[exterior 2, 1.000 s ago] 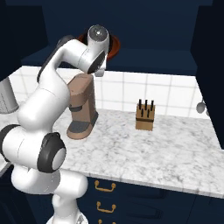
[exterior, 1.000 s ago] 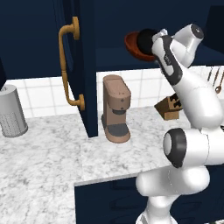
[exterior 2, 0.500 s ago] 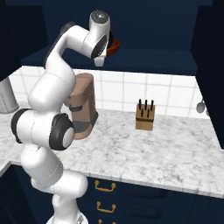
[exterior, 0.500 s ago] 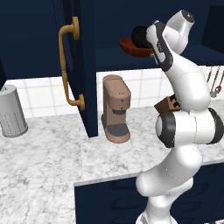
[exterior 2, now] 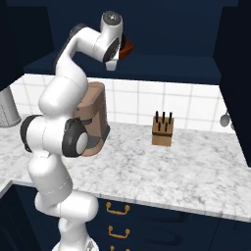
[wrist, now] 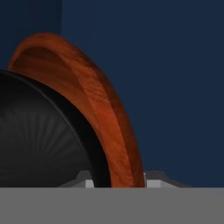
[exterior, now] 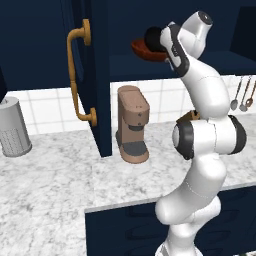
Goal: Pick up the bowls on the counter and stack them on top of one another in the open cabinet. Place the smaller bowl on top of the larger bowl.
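The open cabinet (exterior: 95,75) is taking up the upper part of the scene, its navy door swung out toward the camera with the long brass handle (exterior: 77,75) facing the room, which is leaving the dark shelf behind it free to receive things. Below it the counter (exterior: 55,185) is running wide and marbled, carrying a brown coffee machine (exterior: 133,125) just beside the door's edge, a grey canister (exterior: 12,127) far to the left and a knife block (exterior 2: 162,130) against the tiled wall, with utensils (exterior: 242,95) hanging at the right. The arm is reaching high, its wrist bent over so the hand is pointing into the cabinet opening above the coffee machine. The gripper (exterior: 161,41) is clamping the reddish-brown bowl (exterior: 145,50) by its rim, and the hand view is showing that rim (wrist: 109,122) running edge-on between the finger tips, a black bowl inside to one side and navy cabinet wall beyond. The bowl is being held at shelf height, inside the opening, and whether its base is touching the shelf cannot be told. Judging by this, the placing step is under way, and as the wide bowl it probably belongs at the bottom of the stack.
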You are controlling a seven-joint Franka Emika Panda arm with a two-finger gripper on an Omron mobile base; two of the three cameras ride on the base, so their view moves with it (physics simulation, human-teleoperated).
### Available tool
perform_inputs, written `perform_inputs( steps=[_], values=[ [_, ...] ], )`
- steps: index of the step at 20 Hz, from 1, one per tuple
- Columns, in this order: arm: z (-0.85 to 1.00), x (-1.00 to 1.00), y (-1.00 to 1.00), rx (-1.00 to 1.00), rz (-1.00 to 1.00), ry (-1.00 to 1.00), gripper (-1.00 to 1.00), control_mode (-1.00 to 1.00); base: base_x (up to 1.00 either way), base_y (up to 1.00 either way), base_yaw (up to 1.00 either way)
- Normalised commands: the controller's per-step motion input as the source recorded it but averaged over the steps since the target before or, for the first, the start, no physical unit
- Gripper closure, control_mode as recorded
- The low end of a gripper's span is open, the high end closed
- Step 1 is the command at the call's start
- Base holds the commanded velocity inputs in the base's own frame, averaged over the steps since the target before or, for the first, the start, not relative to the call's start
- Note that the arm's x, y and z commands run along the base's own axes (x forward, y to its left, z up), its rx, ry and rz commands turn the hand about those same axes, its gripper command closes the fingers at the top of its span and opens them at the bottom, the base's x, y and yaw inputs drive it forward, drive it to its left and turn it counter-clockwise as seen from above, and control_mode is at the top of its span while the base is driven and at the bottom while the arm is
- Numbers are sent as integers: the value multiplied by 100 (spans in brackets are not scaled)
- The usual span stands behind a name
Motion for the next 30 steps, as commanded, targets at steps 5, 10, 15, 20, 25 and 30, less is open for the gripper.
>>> perform_inputs(
  steps=[5, 10, 15, 20, 25, 30],
  values=[
    [0, 0, 0, 1, 0, -19, -100, -100, 0, 0, 0],
    [1, -19, 0, 1, 0, -23, -100, -100, 0, 0, 0],
    [16, -73, 0, 7, 0, -11, -100, -100, 0, 0, 0],
    [2, -93, -2, 7, 0, 0, -100, -100, 0, 0, 0],
    [-16, -100, -7, 7, 0, -2, -100, -100, 0, 0, 0],
    [-65, -100, -7, 0, 0, 7, -100, -100, 0, 0, 0]
  ],
)
